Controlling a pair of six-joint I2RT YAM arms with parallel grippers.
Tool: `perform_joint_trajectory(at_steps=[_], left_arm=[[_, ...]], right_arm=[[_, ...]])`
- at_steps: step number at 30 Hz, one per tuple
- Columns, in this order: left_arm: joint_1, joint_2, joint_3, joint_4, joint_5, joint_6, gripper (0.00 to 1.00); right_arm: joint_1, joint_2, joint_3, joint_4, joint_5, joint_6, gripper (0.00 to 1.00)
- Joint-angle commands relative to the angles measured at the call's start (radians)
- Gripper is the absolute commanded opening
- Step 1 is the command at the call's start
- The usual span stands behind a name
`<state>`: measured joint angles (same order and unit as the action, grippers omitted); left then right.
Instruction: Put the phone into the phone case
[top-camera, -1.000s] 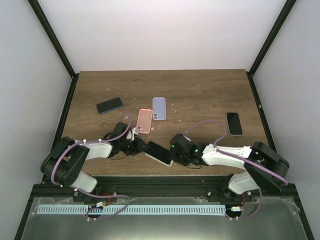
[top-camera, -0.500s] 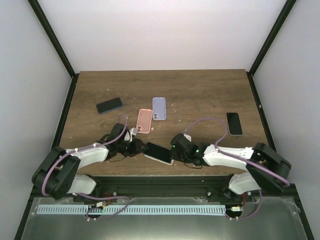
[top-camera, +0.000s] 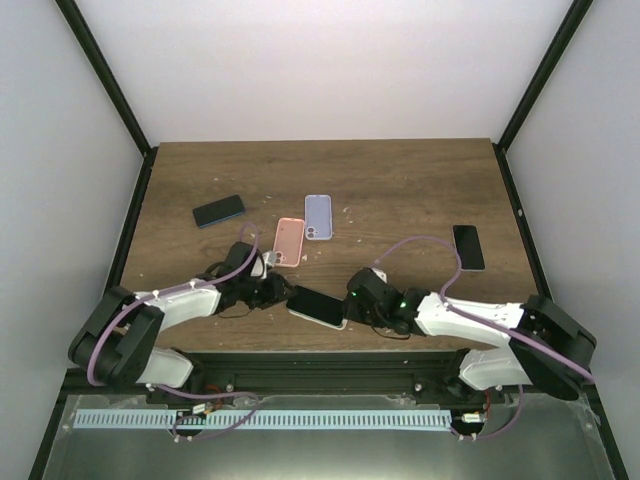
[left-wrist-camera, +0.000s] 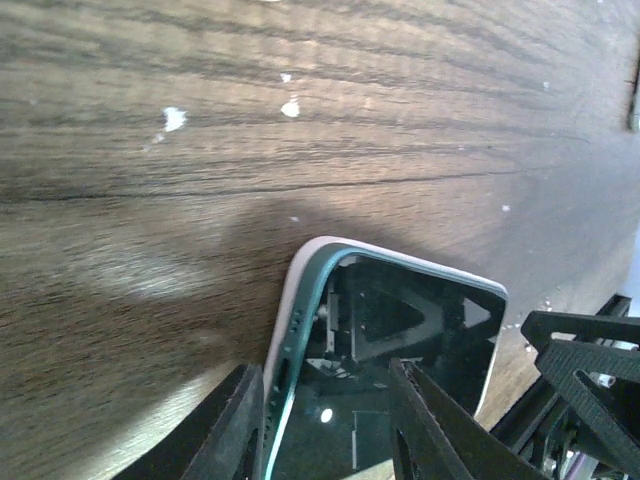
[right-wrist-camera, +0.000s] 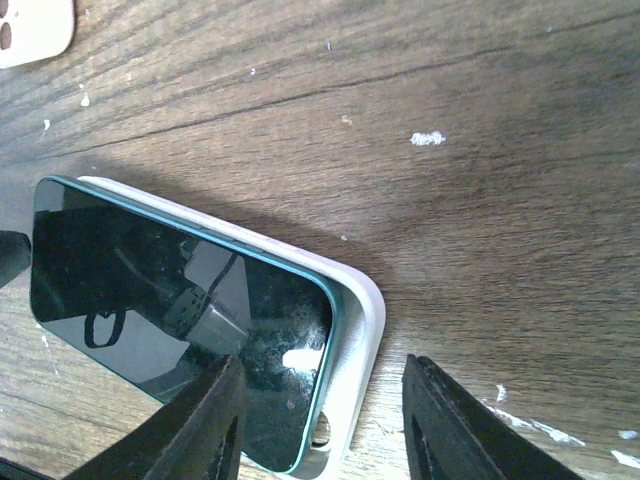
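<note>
Teal-rimmed, the black-glass phone (top-camera: 316, 305) lies slantwise in the white phone case (right-wrist-camera: 358, 300), right at the near edge of the brown wooden table (top-camera: 400, 180), between the two arms. At its left end is the left gripper (top-camera: 280, 296), jaws spread. In the wrist view one finger (left-wrist-camera: 235, 430) sits just outside the case edge and the other (left-wrist-camera: 420, 420) hangs over the glass. At the other end is the right gripper (top-camera: 352, 303), jaws apart too, with bare wood showing between one finger (right-wrist-camera: 440, 420) and the case. From that wrist view the teal rim rides above the case lip, not flush.

Farther back lie a pink case (top-camera: 288, 241) and a lavender case (top-camera: 318, 216) near each other. A dark phone with a blue edge (top-camera: 219, 211) is off to the left and a black phone (top-camera: 468, 247) well to the right.
</note>
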<state>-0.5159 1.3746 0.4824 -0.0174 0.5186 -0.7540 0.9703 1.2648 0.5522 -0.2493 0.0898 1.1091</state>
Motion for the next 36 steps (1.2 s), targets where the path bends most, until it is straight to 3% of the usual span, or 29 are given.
perform_joint_trajectory(at_steps=[1,5,10,15,20,28,36], left_arm=[[-0.002,0.04,0.006,0.008,-0.011,0.031,0.34],[-0.002,0.07,0.014,0.02,0.002,0.035,0.29],[-0.004,0.066,0.016,0.036,0.015,0.029,0.13],[-0.013,0.047,0.007,0.037,0.022,0.011,0.06],[-0.044,0.029,0.004,0.041,0.011,0.003,0.08],[-0.074,0.038,-0.006,0.061,-0.002,-0.024,0.09],[-0.073,-0.029,0.016,-0.042,-0.063,-0.01,0.25]], right_arm=[[0.0,0.042,-0.007,0.042,-0.017,0.015,0.43],[0.001,0.088,0.003,0.068,-0.02,0.016,0.37],[0.002,0.14,0.016,0.09,-0.039,0.02,0.33],[0.009,0.163,0.012,0.12,-0.064,0.034,0.28],[0.017,0.157,-0.008,0.18,-0.088,0.075,0.22],[0.018,0.127,-0.066,0.265,-0.112,0.159,0.25],[0.018,0.021,-0.073,0.134,-0.075,0.134,0.32]])
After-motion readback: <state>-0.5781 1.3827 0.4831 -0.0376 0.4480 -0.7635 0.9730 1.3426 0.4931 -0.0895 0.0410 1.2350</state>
